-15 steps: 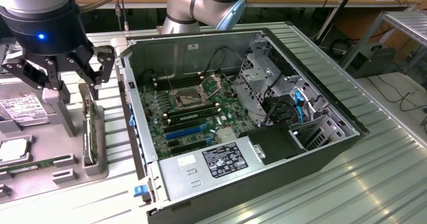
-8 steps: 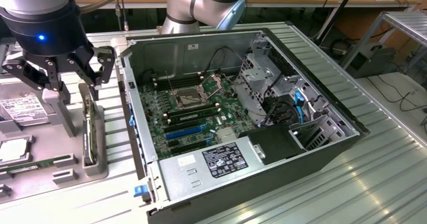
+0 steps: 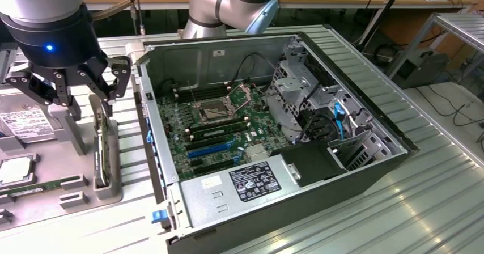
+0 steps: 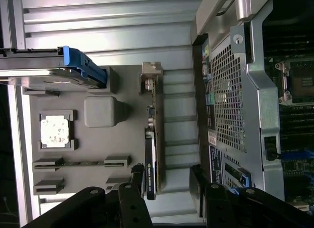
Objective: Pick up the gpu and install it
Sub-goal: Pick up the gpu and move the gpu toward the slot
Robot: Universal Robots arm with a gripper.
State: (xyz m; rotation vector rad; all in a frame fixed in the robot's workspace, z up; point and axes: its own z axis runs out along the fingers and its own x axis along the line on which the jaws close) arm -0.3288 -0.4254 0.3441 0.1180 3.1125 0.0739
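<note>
The gpu (image 3: 99, 146) stands on its long edge in a slot of the grey holder (image 3: 113, 190), just beside the open computer case (image 3: 204, 193) on the exterior view's left. The gripper (image 3: 89, 102) hovers above it, jaws spread wide and holding nothing. A good grasp here means straddling the card squarely, one finger per face, and pinching mid-length rather than at the bracket (image 4: 151, 80). The card is thin, flat and black-faced with a silvery folded end. The holder looks matte and moulded (likely plastic) and the table (image 3: 423, 208) is ribbed metal.
</note>
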